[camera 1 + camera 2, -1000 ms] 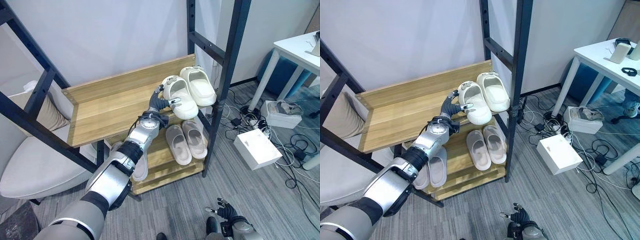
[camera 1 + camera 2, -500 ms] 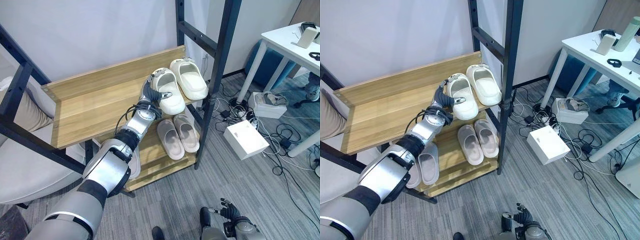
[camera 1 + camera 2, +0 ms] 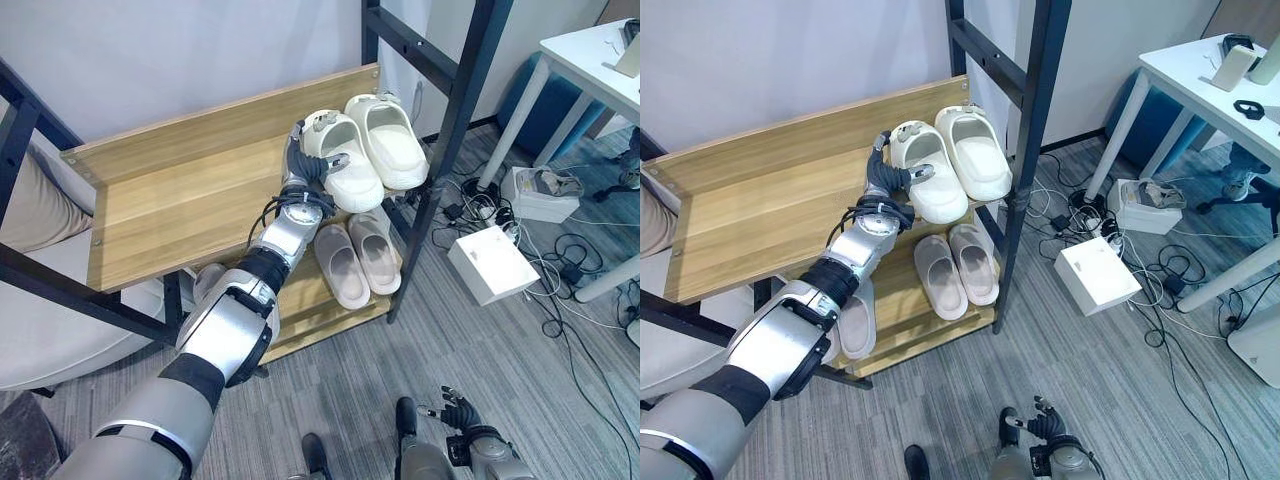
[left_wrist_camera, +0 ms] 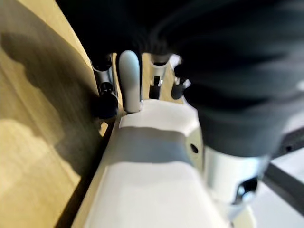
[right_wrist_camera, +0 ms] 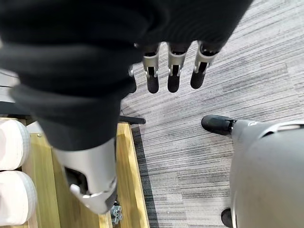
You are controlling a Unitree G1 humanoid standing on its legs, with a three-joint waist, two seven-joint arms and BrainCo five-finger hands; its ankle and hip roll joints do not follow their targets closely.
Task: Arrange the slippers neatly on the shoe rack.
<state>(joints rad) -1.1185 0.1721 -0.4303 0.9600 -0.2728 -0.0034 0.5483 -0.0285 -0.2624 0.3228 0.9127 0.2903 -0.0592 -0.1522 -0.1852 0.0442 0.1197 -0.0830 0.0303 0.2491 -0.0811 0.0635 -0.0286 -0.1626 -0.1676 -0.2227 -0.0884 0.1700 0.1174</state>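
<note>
Over on the left a pale cushioned seat (image 3: 60,340) sits behind the black metal frame of the shoe rack (image 3: 440,150), whose top shelf (image 3: 170,200) is a broad board of light wood with a visible grain and a raised back lip. The robot's left hand (image 3: 303,165) reaches up onto that shelf with its fingers spread open against the side of a cream slipper (image 3: 345,165), a chunky, smooth moulded clog with a rounded toe and an open, scooped mouth. In the left wrist view the thumb and fingertips press against the white rim of that same slipper. Its twin, a second cream slipper (image 3: 385,140), lies just beside it toward the right post, the two side by side with their toes pointing out to the front edge. On the lower shelf (image 3: 320,310) a grey pair (image 3: 358,260) of softer-looking flat slides lies parallel beneath them, and another grey slipper (image 3: 856,320) shows beside the arm. Further right on the striped grey carpet sit a white box (image 3: 488,266) and tangled cables, near a white table (image 3: 585,50). The right hand (image 3: 458,414) hangs low over the carpet, fingers loosely straight, holding nothing.
</note>
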